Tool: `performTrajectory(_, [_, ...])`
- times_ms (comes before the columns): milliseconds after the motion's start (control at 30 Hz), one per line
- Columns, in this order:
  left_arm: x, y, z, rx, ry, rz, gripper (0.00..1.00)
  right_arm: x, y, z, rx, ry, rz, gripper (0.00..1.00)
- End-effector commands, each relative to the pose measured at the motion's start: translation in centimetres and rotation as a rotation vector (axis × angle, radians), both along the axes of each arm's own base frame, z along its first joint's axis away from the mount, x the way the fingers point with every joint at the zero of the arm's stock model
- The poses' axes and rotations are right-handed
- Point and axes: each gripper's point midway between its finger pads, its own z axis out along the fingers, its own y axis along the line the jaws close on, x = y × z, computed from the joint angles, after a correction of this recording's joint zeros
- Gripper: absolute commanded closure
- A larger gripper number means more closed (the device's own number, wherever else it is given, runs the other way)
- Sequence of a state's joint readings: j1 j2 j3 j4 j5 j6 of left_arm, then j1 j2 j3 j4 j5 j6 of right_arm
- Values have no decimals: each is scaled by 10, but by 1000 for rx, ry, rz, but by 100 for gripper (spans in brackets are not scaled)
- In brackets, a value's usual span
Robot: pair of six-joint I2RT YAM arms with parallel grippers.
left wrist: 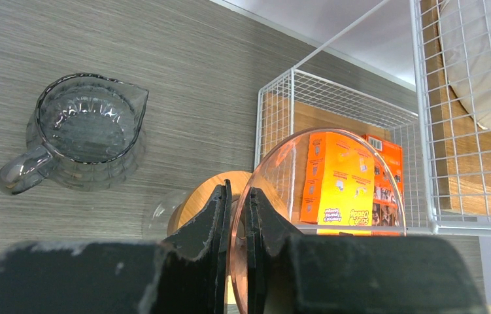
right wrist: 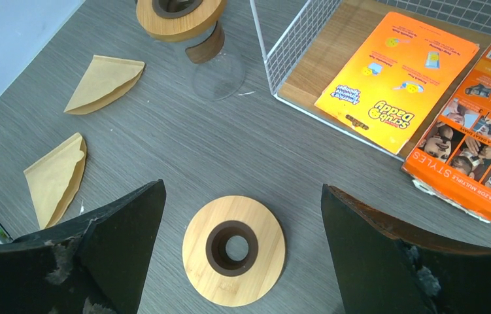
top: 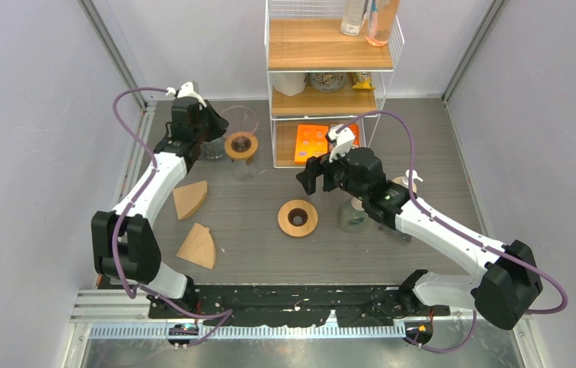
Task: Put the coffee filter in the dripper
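The left jaws are nearly shut, pinching the thin glass rim of the dripper (top: 241, 145) at the back left of the surface (right wrist: 164, 144), with a glass jug (left wrist: 82, 134) just beside it. The right jaws stand wide and hold nothing, hanging over a wooden ring (right wrist: 265, 258) in the middle. Neither filter is in hand: one filter (top: 190, 199) lies flat just beside the left arm (top: 154, 180), and the other filter (top: 199, 246) lies flat nearer the bases, both well apart from the dripper. The task looks barely begun. The main risk is the rim grip: a narrow pinch on smooth glass could slip or tip the dripper, and a hard squeeze might chip it. The right jaws are lined up with the ring rather than paper, but well above it, so closing here would take nothing. A flat, folded filter gives little edge to catch, so the jaws may scrape the surface, crumple the paper or push it away. Reaching for the farther filter also brings the right arm close to the left arm, risking a knock that jolts the dripper.
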State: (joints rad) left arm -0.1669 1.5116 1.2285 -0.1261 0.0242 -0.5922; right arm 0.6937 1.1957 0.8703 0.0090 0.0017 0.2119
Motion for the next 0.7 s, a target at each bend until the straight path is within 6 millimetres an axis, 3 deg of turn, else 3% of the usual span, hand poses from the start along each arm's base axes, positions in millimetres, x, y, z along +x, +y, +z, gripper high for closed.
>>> performTrajectory(0, [11, -1, 11, -13, -37, -9, 100, 8, 7, 28, 38, -44, -12, 5])
performTrajectory(333, [-2, 5, -8, 29, 46, -3, 100, 11, 7, 29, 35, -43, -21, 5])
performTrajectory(667, [-14, -10, 15, -11, 3, -92, 100, 11, 9, 28, 38, -40, -13, 5])
